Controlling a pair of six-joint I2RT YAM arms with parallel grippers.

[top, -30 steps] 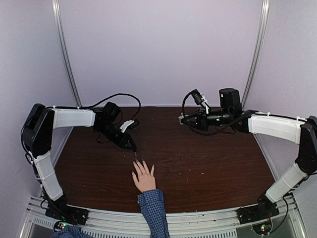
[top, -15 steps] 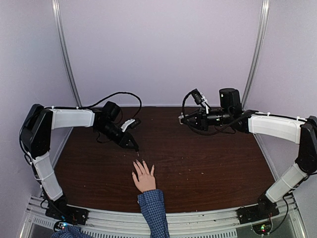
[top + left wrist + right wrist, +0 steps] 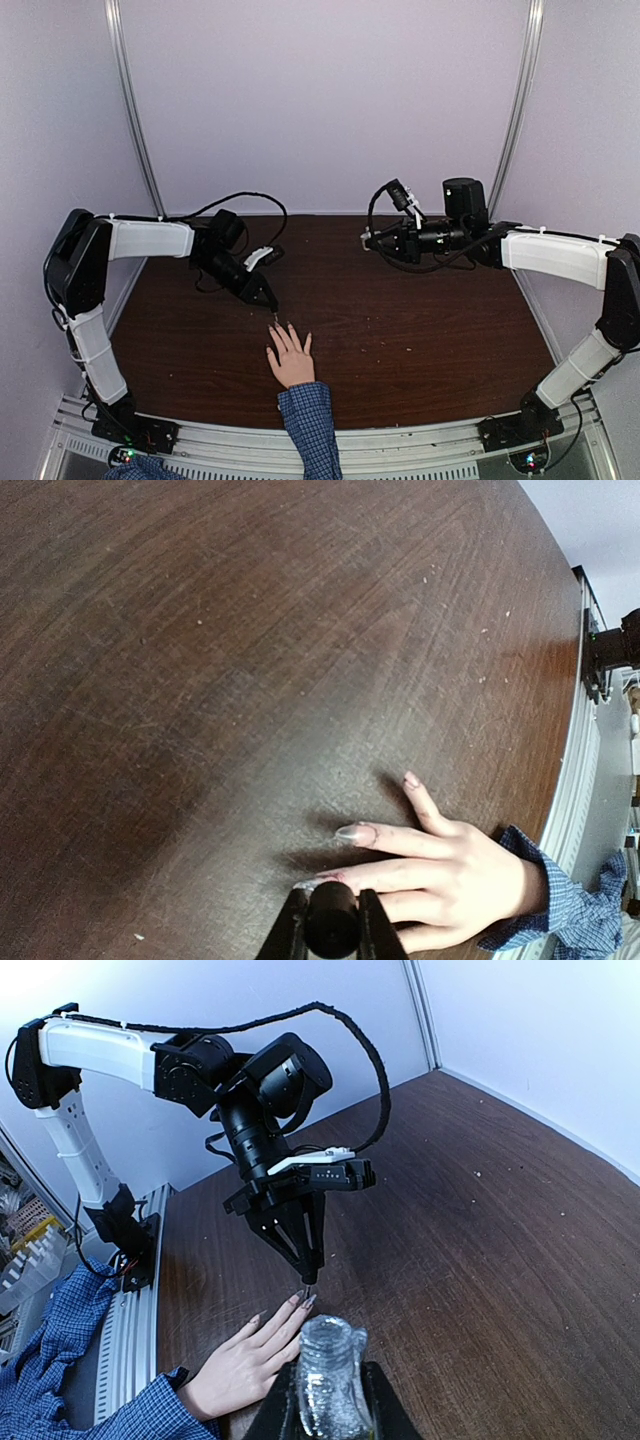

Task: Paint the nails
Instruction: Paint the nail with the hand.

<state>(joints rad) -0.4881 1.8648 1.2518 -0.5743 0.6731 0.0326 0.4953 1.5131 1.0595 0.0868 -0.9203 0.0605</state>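
Note:
A light-skinned hand [image 3: 291,362] with a blue checked cuff [image 3: 310,410] lies flat on the table, fingers spread. My left gripper [image 3: 268,298] is shut on a black brush cap [image 3: 331,928] just beyond the fingertips. The brush tip points down at a long nail [image 3: 312,884]. The nail beside it [image 3: 355,832] looks glossy, and a short one [image 3: 411,780] shows too. In the right wrist view the left gripper [image 3: 308,1270] hangs right over the nails [image 3: 303,1302]. My right gripper [image 3: 372,240] is held up at mid-table and is shut on a clear glittery bottle [image 3: 325,1355].
The dark wooden table [image 3: 420,320] has a metal rail [image 3: 400,445] along its near edge. White walls close in the back and sides. A black cable [image 3: 240,195] loops behind the left arm.
The left gripper has shifted slightly over the fingertips and its brush tip sits at about the same height. The hand and the right arm have not moved.

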